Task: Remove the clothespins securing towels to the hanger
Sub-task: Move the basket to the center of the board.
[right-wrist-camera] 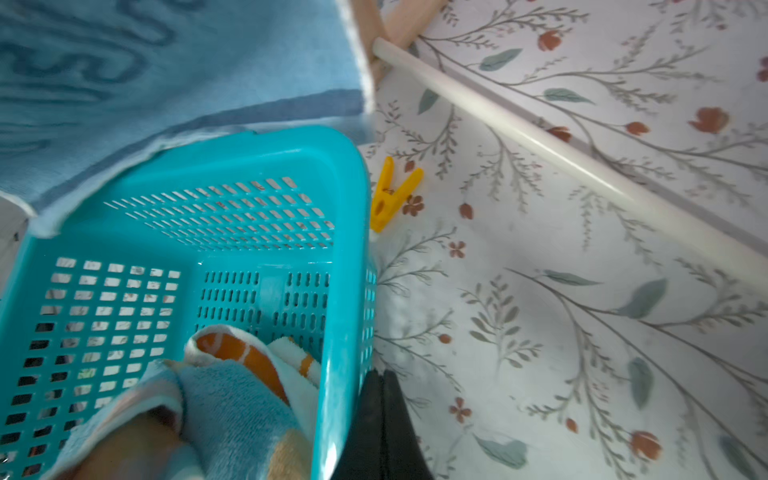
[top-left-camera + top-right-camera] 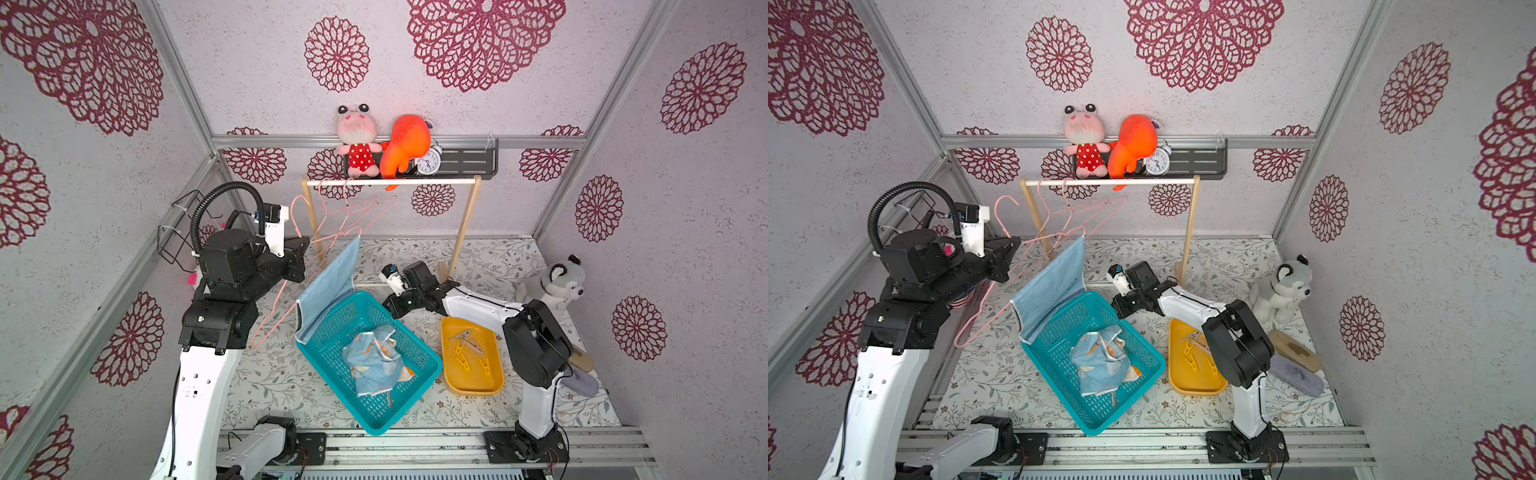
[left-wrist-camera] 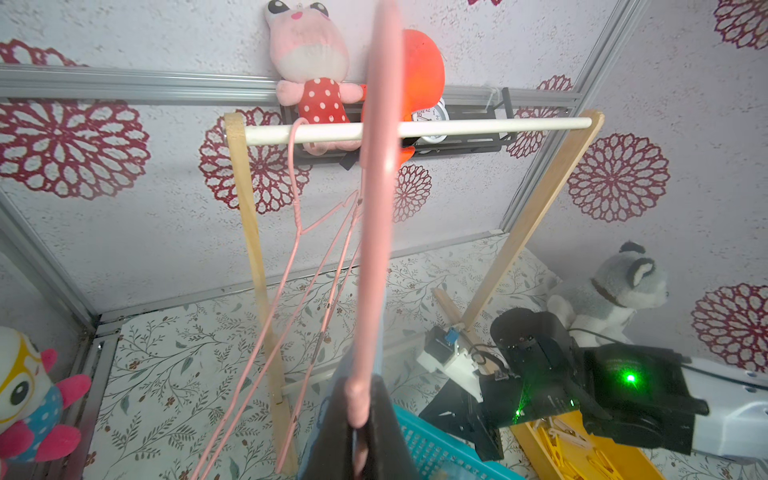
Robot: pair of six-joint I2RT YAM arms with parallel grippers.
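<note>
My left gripper (image 2: 306, 248) (image 3: 360, 415) is shut on the wire of a pink hanger (image 2: 272, 309) and holds it tilted above the table's left side. A blue towel (image 2: 332, 282) hangs from that hanger, and its lower edge drapes over the far rim of the teal basket (image 2: 436, 365). No clothespin shows on it. Crumpled towels (image 2: 374, 361) lie in the basket. My right gripper (image 2: 390, 309) (image 1: 380, 386) is shut and empty, low beside the basket's far right corner. One yellow clothespin (image 1: 392, 195) lies on the table next to that corner. More clothespins (image 2: 467, 345) rest in the yellow tray (image 2: 492, 384).
Two bare pink hangers (image 2: 353, 205) hang on the wooden rack's rail (image 2: 415, 181); its right post (image 2: 463, 232) stands behind my right arm. A plush husky (image 2: 552, 282) and two brushes (image 2: 1296, 365) sit at the right wall. Plush toys and a clock fill the shelf (image 2: 469, 160).
</note>
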